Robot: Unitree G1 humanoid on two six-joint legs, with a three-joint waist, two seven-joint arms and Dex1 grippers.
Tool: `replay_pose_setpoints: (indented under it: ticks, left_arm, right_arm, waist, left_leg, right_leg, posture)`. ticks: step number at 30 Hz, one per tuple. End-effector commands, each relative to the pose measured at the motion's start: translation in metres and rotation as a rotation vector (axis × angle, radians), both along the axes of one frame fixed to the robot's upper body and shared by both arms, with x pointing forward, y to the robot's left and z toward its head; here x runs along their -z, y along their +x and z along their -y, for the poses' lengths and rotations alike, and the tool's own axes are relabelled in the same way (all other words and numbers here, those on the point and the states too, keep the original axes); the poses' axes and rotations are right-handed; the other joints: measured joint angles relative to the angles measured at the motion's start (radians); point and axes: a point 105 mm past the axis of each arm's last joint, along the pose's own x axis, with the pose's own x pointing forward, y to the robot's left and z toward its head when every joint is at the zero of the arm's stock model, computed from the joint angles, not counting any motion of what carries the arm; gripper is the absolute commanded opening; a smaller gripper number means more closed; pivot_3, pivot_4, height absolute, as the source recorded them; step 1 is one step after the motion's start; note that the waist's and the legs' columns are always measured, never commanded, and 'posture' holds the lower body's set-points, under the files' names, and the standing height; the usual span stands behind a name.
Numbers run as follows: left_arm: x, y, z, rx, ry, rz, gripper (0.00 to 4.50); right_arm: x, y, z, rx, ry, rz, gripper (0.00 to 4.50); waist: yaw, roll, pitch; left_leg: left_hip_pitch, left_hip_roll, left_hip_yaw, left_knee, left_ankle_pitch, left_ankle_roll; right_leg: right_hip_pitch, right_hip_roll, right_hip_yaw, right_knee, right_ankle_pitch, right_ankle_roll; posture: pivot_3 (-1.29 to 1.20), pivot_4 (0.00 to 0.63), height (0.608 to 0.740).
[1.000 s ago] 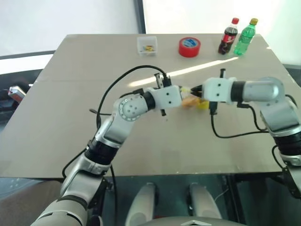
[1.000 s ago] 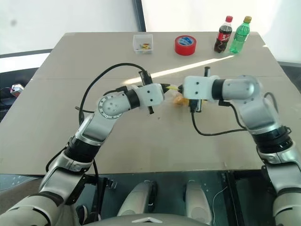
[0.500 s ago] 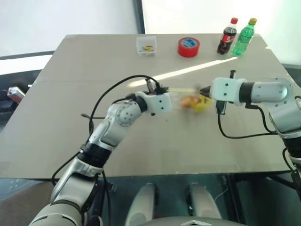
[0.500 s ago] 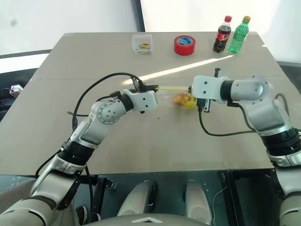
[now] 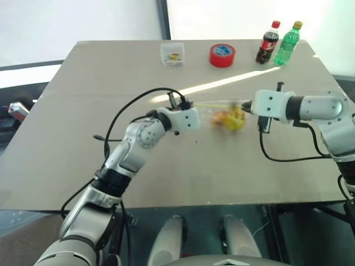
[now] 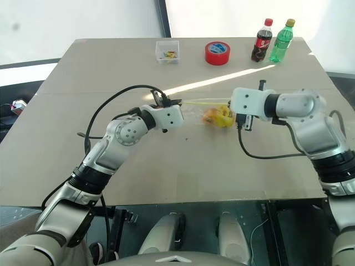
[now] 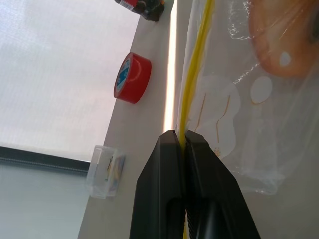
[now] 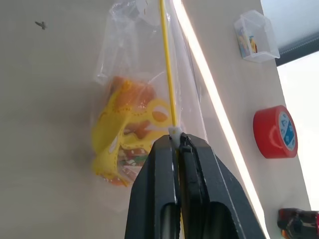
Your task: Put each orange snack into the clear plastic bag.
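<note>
Both orange snacks (image 6: 212, 116) sit inside the clear plastic bag (image 6: 206, 111), hung above the worktop (image 6: 183, 160); left pincer (image 7: 185, 144) and right pincer (image 8: 179, 142) clamp its yellow strip; one slipping could spill them.

left gripper (image 5: 195, 112) and right gripper (image 5: 248, 106) have drawn apart since a second ago, stretching the clear plastic bag (image 5: 221, 113) taut between them, orange snacks (image 5: 228, 118) now hanging inside.

Both eye views look forward and down over the table (image 5: 66, 144) from the head, while each wrist view looks close along its fingers at the bag (image 8: 134, 74), tape (image 7: 132, 77) toward 11 o'clock in the left one and 3 o'clock in the right.
</note>
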Motion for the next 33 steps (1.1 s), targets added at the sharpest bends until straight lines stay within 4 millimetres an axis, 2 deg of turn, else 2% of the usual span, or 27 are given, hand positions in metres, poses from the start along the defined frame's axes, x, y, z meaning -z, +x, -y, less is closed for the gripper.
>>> replay_pose_setpoints:
  ticks: [1, 8, 10, 11, 14, 16, 18, 20, 21, 23, 25, 26, 27, 29, 31, 32, 33]
  left_arm:
    - [-0.008, 0.014, -0.034, -0.148, 0.009, 0.023, 0.00]
    - [-0.007, 0.015, -0.029, -0.136, 0.012, 0.021, 0.00]
    - [-0.008, 0.015, -0.026, -0.128, -0.007, 0.019, 0.00]
    - [-0.011, 0.016, -0.024, -0.125, -0.018, 0.030, 0.00]
    - [-0.049, 0.026, -0.019, -0.148, -0.161, 0.144, 0.00]
    - [-0.081, 0.033, -0.023, -0.178, -0.314, 0.211, 0.00]
    - [-0.104, 0.034, -0.024, -0.160, -0.469, 0.210, 0.00]
    - [-0.114, 0.032, -0.023, -0.123, -0.553, 0.178, 0.00]
    - [-0.113, 0.031, -0.022, -0.107, -0.541, 0.159, 0.00]
    - [-0.089, 0.028, -0.018, -0.080, -0.429, 0.061, 0.00]
    - [-0.048, 0.019, -0.015, -0.054, -0.354, -0.136, 0.00]
    - [-0.035, 0.015, -0.014, -0.047, -0.338, -0.202, 0.00]
    - [-0.014, 0.005, -0.012, -0.029, -0.299, -0.288, 0.31]
    - [0.016, -0.015, -0.010, -0.019, -0.274, -0.417, 1.08]
    - [0.035, -0.033, -0.007, -0.010, -0.276, -0.503, 2.00]
    - [0.040, -0.039, -0.007, -0.017, -0.288, -0.522, 2.24]
    - [0.043, -0.040, -0.014, -0.060, -0.300, -0.512, 2.86]
  right_arm:
    - [-0.012, 0.006, 0.030, 0.125, -0.018, 0.043, 0.04]
    - [-0.012, 0.007, 0.033, 0.138, -0.022, 0.048, 0.04]
    - [-0.017, 0.009, 0.032, 0.135, -0.008, 0.080, 0.04]
    - [-0.025, 0.013, 0.029, 0.129, 0.017, 0.138, 0.04]
    - [-0.070, 0.028, 0.020, 0.127, 0.123, 0.385, 0.04]
    - [-0.090, 0.033, 0.021, 0.134, 0.154, 0.486, 0.04]
    - [-0.097, 0.034, 0.023, 0.132, 0.170, 0.526, 0.04]
    - [-0.096, 0.035, 0.023, 0.126, 0.197, 0.498, 0.04]
    - [-0.095, 0.035, 0.023, 0.120, 0.208, 0.486, 0.04]
    - [-0.083, 0.032, 0.025, 0.118, 0.215, 0.404, 0.04]
    - [-0.058, 0.026, 0.028, 0.110, 0.183, 0.278, 0.04]
    - [-0.050, 0.024, 0.029, 0.112, 0.173, 0.241, 0.04]
    - [-0.029, 0.019, 0.032, 0.117, 0.158, 0.152, 0.35]
    - [0.008, 0.006, 0.037, 0.129, 0.146, -0.010, 1.13]
    - [0.032, -0.006, 0.043, 0.155, 0.186, -0.109, 2.11]
    - [0.042, -0.010, 0.047, 0.179, 0.202, -0.149, 2.44]
    - [0.054, -0.018, 0.055, 0.199, 0.207, -0.210, 3.08]
  waist:
    - [0.000, 0.000, 0.000]
    - [0.000, 0.000, 0.000]
    - [0.000, 0.000, 0.000]
    - [0.000, 0.000, 0.000]
    - [-0.001, 0.000, 0.000]
    - [0.000, 0.000, 0.001]
    - [0.001, -0.001, 0.001]
    - [0.002, -0.001, 0.000]
    - [0.002, -0.001, 0.000]
    - [0.000, -0.001, 0.000]
    - [-0.003, 0.000, 0.000]
    - [-0.003, 0.000, 0.000]
    - [-0.004, 0.000, 0.000]
    - [-0.001, 0.000, 0.000]
    - [0.000, 0.000, 0.000]
    - [0.001, 0.000, 0.000]
    - [0.004, 0.000, 0.000]
  left_leg:
    - [0.000, 0.000, 0.000, 0.000, 0.000, 0.000]
    - [0.000, 0.000, 0.000, 0.000, 0.000, 0.000]
    - [0.000, 0.000, 0.000, 0.000, 0.000, 0.000]
    - [0.000, 0.000, 0.000, 0.000, 0.000, 0.000]
    - [0.000, 0.000, 0.000, 0.001, 0.000, 0.000]
    - [0.000, 0.000, 0.000, 0.002, 0.000, 0.000]
    - [-0.001, 0.000, 0.000, 0.002, 0.000, 0.000]
    - [-0.001, 0.000, 0.000, 0.000, 0.000, 0.000]
    - [-0.001, 0.000, 0.000, 0.000, 0.000, 0.000]
    - [-0.001, 0.000, 0.001, 0.000, 0.000, 0.000]
    - [-0.001, 0.000, 0.002, -0.001, 0.000, 0.000]
    - [-0.001, 0.000, 0.002, -0.001, 0.000, 0.000]
    - [-0.001, 0.000, 0.002, -0.001, 0.000, 0.000]
    - [-0.002, 0.000, 0.001, -0.001, 0.000, 0.000]
    - [-0.002, 0.000, 0.001, -0.001, 0.000, 0.000]
    - [-0.002, 0.000, 0.001, -0.001, 0.000, 0.000]
    - [-0.002, 0.001, 0.000, 0.000, 0.000, 0.000]
  right_leg:
    - [0.000, 0.000, 0.000, 0.000, 0.000, 0.000]
    - [0.000, 0.000, 0.000, 0.000, 0.000, 0.000]
    - [0.000, 0.000, 0.000, 0.000, 0.000, 0.000]
    - [0.000, 0.000, 0.000, 0.000, 0.000, 0.000]
    - [0.000, 0.000, 0.000, 0.001, 0.000, 0.000]
    - [-0.001, 0.000, 0.000, 0.002, 0.000, 0.000]
    - [-0.001, 0.000, -0.001, 0.002, 0.000, 0.000]
    - [-0.001, 0.000, -0.001, -0.001, 0.000, 0.000]
    - [-0.001, 0.000, 0.000, -0.002, 0.000, 0.000]
    - [0.000, 0.000, 0.001, -0.002, 0.000, 0.000]
    - [-0.001, 0.000, 0.001, -0.003, 0.000, 0.000]
    - [-0.001, 0.000, 0.001, -0.003, 0.000, 0.000]
    - [-0.001, 0.000, 0.001, -0.003, 0.000, 0.000]
    - [-0.001, 0.000, 0.001, -0.002, 0.000, 0.000]
    - [-0.001, 0.000, 0.001, -0.002, 0.000, 0.000]
    - [-0.001, 0.000, 0.001, -0.002, 0.000, 0.000]
    - [-0.001, 0.000, 0.001, -0.001, 0.000, 0.000]
  posture:
    - [0.00, 0.150, 0.740]
    - [0.00, 0.150, 0.740]
    - [0.00, 0.150, 0.740]
    - [0.00, 0.150, 0.740]
    - [0.00, 0.150, 0.740]
    - [0.00, 0.150, 0.740]
    - [0.00, 0.150, 0.740]
    - [0.00, 0.150, 0.740]
    - [0.00, 0.150, 0.740]
    - [0.00, 0.150, 0.740]
    - [0.00, 0.150, 0.740]
    - [0.00, 0.150, 0.740]
    - [0.00, 0.150, 0.740]
    - [0.00, 0.150, 0.740]
    - [0.00, 0.150, 0.740]
    - [0.00, 0.150, 0.740]
    - [0.00, 0.150, 0.740]
